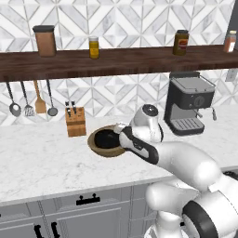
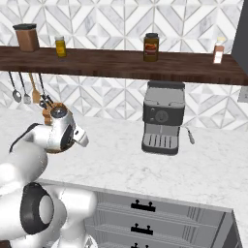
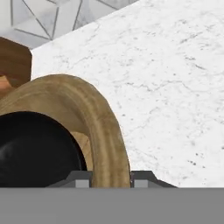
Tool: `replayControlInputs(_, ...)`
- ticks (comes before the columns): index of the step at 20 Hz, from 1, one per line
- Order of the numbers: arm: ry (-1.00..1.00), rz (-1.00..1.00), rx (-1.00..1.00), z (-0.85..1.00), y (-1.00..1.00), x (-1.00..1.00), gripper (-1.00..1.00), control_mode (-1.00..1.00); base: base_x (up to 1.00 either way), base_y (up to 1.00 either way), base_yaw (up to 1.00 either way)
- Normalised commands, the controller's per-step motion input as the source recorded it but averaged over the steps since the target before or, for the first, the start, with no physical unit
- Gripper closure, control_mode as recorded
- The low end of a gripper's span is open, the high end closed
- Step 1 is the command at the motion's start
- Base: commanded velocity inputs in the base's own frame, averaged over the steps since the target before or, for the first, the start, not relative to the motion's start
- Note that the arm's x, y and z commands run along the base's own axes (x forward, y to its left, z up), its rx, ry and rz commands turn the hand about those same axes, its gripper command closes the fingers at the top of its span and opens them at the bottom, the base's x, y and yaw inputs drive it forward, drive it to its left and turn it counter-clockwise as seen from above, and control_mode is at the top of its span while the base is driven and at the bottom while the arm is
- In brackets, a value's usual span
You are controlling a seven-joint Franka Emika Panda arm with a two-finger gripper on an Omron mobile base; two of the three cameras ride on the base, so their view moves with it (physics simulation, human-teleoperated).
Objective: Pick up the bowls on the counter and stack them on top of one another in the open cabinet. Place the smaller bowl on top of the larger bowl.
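Toward the back edge of the white marble counter [image 1: 42,158], just beside the wooden knife block [image 1: 76,122], sits the wide light-brown wooden bowl [image 1: 95,145] with the small glossy black bowl [image 1: 108,138] inside it. Over the wooden bowl's right rim, the tool [image 3: 111,178] has one dark fingertip on each side of the thick wood; whether it grips cannot be told.
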Motion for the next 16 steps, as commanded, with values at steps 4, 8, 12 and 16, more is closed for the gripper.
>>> replayControlInputs(4,-0.24,-0.26,0.17,1.00,-0.86,-0.60,1.00,-1.00,0.00,0.00,0.00)
replayControlInputs(8,-0.28,-0.22,0.14,1.00,-0.63,-0.70,1.00,-1.00,0.00,0.00,0.00)
replayControlInputs(12,-0.31,-0.18,0.12,1.00,-0.46,-0.77,1.00,-1.00,0.00,0.00,0.00)
replayControlInputs(16,-0.21,-0.17,0.11,1.00,-0.39,-0.64,1.00,-1.00,0.00,0.00,0.00)
